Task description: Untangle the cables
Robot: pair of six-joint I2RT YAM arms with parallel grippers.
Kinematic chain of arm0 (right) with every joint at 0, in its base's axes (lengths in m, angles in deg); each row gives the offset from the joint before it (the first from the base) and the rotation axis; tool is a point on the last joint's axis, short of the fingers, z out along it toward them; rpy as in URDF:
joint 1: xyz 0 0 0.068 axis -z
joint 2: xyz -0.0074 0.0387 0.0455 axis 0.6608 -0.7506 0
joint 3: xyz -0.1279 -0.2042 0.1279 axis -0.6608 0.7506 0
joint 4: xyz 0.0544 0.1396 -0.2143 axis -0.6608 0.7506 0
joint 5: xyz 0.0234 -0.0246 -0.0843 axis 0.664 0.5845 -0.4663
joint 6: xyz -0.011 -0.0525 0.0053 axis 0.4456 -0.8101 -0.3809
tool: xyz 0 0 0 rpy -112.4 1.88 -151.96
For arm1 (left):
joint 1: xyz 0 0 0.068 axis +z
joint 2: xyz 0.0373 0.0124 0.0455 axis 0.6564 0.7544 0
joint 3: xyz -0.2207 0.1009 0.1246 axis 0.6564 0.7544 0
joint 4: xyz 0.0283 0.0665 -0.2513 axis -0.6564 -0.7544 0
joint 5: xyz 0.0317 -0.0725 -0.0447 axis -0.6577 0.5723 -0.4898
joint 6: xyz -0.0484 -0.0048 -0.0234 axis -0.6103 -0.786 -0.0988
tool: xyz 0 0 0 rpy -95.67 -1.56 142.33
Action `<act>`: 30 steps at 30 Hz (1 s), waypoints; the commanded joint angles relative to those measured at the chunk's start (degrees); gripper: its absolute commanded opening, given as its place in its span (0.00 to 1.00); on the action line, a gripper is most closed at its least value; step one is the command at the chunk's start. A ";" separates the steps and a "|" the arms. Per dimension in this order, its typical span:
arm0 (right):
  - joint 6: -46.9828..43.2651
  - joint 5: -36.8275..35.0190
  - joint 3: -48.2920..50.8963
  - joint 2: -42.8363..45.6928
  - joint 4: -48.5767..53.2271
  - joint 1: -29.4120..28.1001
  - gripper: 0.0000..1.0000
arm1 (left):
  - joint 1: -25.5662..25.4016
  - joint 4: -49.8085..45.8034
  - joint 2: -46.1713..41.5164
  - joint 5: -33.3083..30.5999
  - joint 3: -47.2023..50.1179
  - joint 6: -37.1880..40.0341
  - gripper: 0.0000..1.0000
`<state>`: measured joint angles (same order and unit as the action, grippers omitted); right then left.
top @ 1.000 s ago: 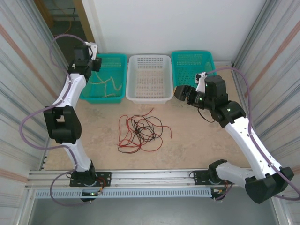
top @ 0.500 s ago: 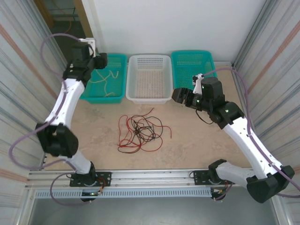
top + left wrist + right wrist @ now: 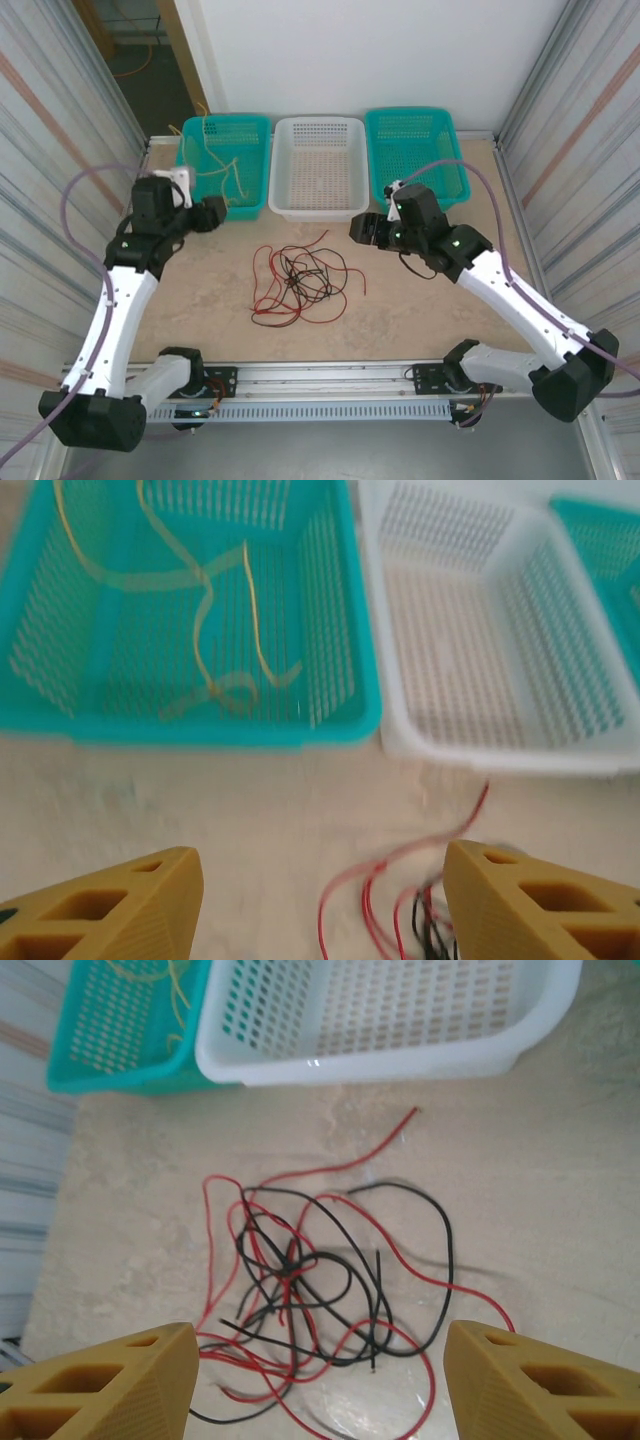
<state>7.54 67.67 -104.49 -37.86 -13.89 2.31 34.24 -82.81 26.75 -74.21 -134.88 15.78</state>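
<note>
Wide and empty, left claw (image 3: 320, 865) and right claw (image 3: 320, 1335), either side of tangled cables (image 3: 288, 1268)

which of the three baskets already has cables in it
The teal basket on the left: pale yellow cables lie inside it. The white basket in the middle and the teal basket on the right show none.

glossy plastic baskets (image 3: 380, 1055), matt mottled table (image 3: 560, 1190)

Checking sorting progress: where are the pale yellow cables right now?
In the top view, the pale yellow cables lie inside the left teal basket, at the far left, directly beside the white basket.
</note>
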 commanded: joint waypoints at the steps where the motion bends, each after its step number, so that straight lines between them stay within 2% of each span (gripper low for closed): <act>1: -0.24 -3.27 1.17 -2.68 2.35 -1.64 0.65 | -2.42 -0.81 -2.64 3.82 3.63 -4.80 0.65; 9: -0.22 -5.12 3.32 -11.72 4.18 -4.78 0.62 | -16.55 6.41 4.57 0.30 10.60 -11.14 0.63; 13: -0.34 -5.56 2.74 -16.56 5.01 -5.72 0.61 | -21.41 9.01 9.68 -1.16 11.46 -13.29 0.60; 16: -1.62 -8.67 2.49 -20.32 6.42 -4.75 0.59 | -22.68 9.35 10.87 -2.30 11.15 -14.04 0.59; 20: -3.66 -4.63 1.29 -24.25 5.89 -2.23 0.53 | -22.74 7.51 10.76 -6.57 10.38 -14.26 0.60; 23: -4.89 -3.83 -1.91 -24.19 5.88 -3.96 0.54 | -22.44 5.66 10.57 -8.81 9.32 -13.17 0.55; 30: -4.79 -1.25 -8.00 -25.45 2.46 -9.72 0.56 | -22.31 6.85 10.84 -7.00 9.85 -14.48 0.53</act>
<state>4.06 64.61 -110.77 -62.56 -10.04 -5.71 11.70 -75.75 37.98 -80.57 -124.04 2.43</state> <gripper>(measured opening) 0.557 0.533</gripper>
